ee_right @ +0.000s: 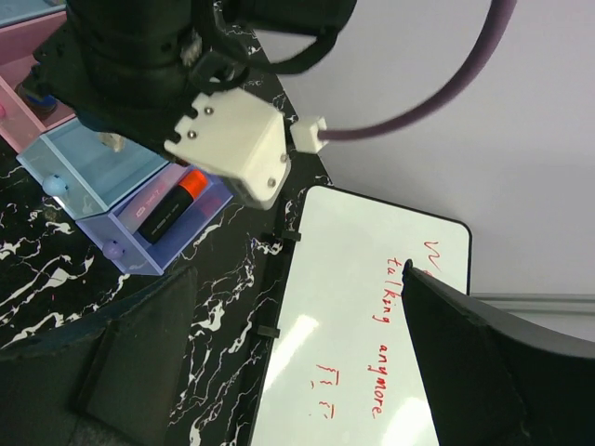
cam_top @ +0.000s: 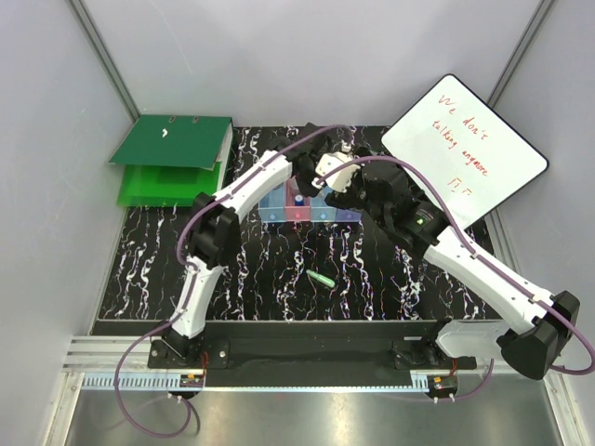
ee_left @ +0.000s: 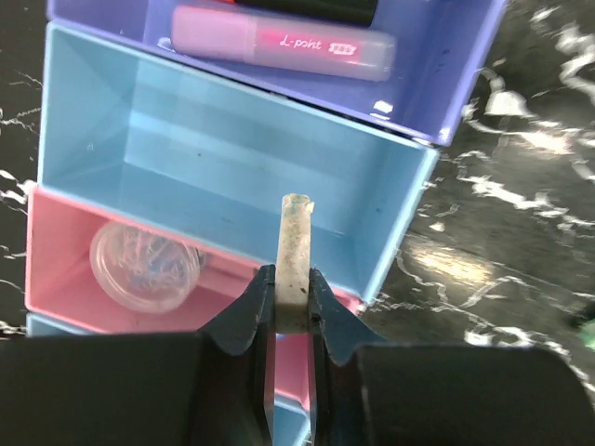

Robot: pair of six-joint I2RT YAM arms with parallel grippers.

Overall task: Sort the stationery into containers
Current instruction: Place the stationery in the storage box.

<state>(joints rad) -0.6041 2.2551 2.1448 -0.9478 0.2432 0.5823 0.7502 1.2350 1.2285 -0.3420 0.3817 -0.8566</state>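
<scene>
My left gripper [ee_left: 291, 283] is shut on a beige stick [ee_left: 296, 243] and holds it above the row of bins [cam_top: 299, 210]. The stick's tip hangs over the empty blue bin [ee_left: 232, 153]. The pink bin [ee_left: 65, 251] beside it holds a clear piece [ee_left: 144, 265]. The purple bin [ee_left: 465, 65] holds a pink highlighter [ee_left: 279, 42] and a black marker with an orange end [ee_right: 172, 209]. A green piece [cam_top: 322, 279] lies on the table in front of the bins. My right gripper [ee_right: 297, 325] is open and empty, right of the bins, facing the whiteboard [ee_right: 372, 316].
Green binders [cam_top: 172, 158] lie at the back left. The whiteboard [cam_top: 465, 149] leans at the back right. The left arm's wrist with its white camera [ee_right: 232, 139] hangs close to my right gripper. Grey walls close in the black marbled table [cam_top: 260, 269].
</scene>
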